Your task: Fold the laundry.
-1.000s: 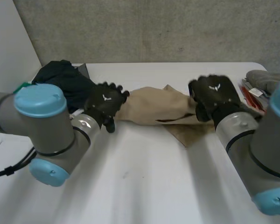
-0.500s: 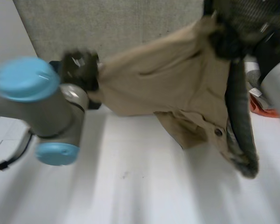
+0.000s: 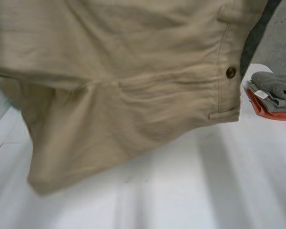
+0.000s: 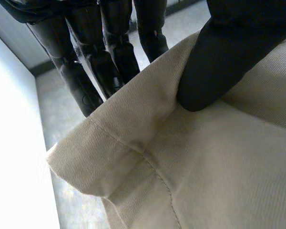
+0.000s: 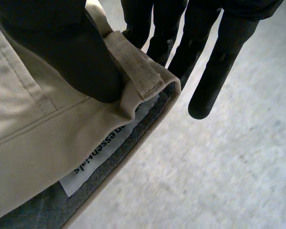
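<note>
Lifted off the table (image 3: 205, 191) since a second ago, the beige trousers (image 3: 124, 95) hang spread high above it (button (image 3: 231, 72) showing), the left hand (image 4: 229, 62) pinching a hem corner, the right hand (image 5: 66, 52) pinching the waistband (image 5: 138, 71).

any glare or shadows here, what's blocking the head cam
Head view: the tan twill garment, held near the camera, hides much of the white table and shadows it. Left wrist view: a white surface beside the left hand is washed out. Right wrist view: even light on the right hand, no glare.
</note>
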Action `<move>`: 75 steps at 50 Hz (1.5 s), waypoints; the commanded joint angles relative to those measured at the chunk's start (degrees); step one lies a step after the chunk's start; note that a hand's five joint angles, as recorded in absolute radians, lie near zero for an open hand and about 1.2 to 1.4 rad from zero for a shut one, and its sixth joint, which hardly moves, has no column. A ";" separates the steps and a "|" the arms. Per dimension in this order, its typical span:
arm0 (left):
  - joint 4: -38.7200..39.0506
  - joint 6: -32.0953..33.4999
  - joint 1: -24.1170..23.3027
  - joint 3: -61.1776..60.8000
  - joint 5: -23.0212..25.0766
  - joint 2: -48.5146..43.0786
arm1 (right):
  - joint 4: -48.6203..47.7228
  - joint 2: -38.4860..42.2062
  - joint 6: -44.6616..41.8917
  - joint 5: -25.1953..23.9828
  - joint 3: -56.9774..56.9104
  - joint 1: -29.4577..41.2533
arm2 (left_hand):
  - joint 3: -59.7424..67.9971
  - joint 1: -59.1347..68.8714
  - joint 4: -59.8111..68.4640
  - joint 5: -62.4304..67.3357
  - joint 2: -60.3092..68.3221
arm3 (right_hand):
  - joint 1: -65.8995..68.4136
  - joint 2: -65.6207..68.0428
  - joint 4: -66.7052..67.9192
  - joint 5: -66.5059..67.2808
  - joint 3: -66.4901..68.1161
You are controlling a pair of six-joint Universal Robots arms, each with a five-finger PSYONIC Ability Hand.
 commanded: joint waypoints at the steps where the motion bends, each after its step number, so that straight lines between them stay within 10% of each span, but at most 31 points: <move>1: -0.43 0.11 3.34 1.55 4.66 -16.18 | -0.12 13.45 1.07 0.21 0.67 -2.45 | 11.78 13.05 11.23 14.76 11.49 | 16.19 12.76 11.38 11.78 11.91; 17: 5.53 4.68 4.22 22.02 8.19 -57.77 | -12.94 55.28 4.33 2.58 -19.53 -5.09 | 11.78 13.05 11.23 14.76 11.49 | 16.19 12.76 11.38 11.78 11.91; 18: 6.67 4.59 4.31 22.81 8.19 -58.30 | -15.13 58.87 3.89 3.71 -22.76 -5.09 | 9.97 11.24 9.42 12.95 9.68 | -9.89 -13.33 -14.70 -14.30 -14.18; 20: 10.10 4.50 4.22 24.22 7.92 -58.74 | -16.64 61.79 3.01 4.34 -25.85 -5.00 | -51.25 -49.98 -51.80 -48.27 -51.55 | -53.81 -57.24 -58.62 -58.22 -58.09; 22: 12.56 4.42 3.87 24.66 7.84 -58.31 | -16.91 63.56 1.08 5.13 -29.38 -4.74 | -57.37 -56.11 -57.92 -54.40 -57.67 | -53.81 -57.24 -58.62 -58.22 -58.09; 28: 13.89 4.50 2.03 22.04 7.05 -53.48 | -14.11 57.17 -0.86 4.52 -27.11 -4.56 | -58.22 -56.95 -58.77 -55.24 -58.51 | -53.81 -57.24 -58.62 -58.22 -58.09; 36: 10.91 6.87 0.36 2.63 3.97 -34.16 | -0.84 38.11 -7.43 -13.64 -5.44 -7.80 | -53.64 -52.37 -54.19 -50.66 -53.93 | -53.81 -57.24 -58.62 -58.22 -58.09; 47: -13.50 9.07 -8.77 -27.77 3.62 -11.65 | 4.71 25.07 -21.60 -22.28 23.77 -16.15 | -37.16 -35.89 -37.70 -34.18 -37.45 | -53.81 -57.24 -58.62 -58.22 -58.09; 58: -20.56 5.56 -15.99 -42.13 2.30 -11.90 | -2.47 24.45 -28.45 -36.78 43.89 -24.85 | -31.76 -30.49 -32.31 -28.78 -32.06 | -42.96 -46.40 -47.77 -47.37 -47.25; 68: -14.50 2.31 -13.71 -43.10 -3.85 -19.81 | -16.99 28.76 -28.90 -37.41 48.14 -25.65 | -32.77 -31.50 -33.32 -29.79 -33.06 | -27.84 -31.28 -32.65 -32.25 -32.13; 75: -9.05 3.10 -12.48 -43.01 -4.12 -22.18 | -20.51 32.27 -28.90 -36.88 47.69 -25.30 | -31.93 -30.66 -32.48 -28.95 -32.23 | 10.63 7.19 5.81 6.22 6.34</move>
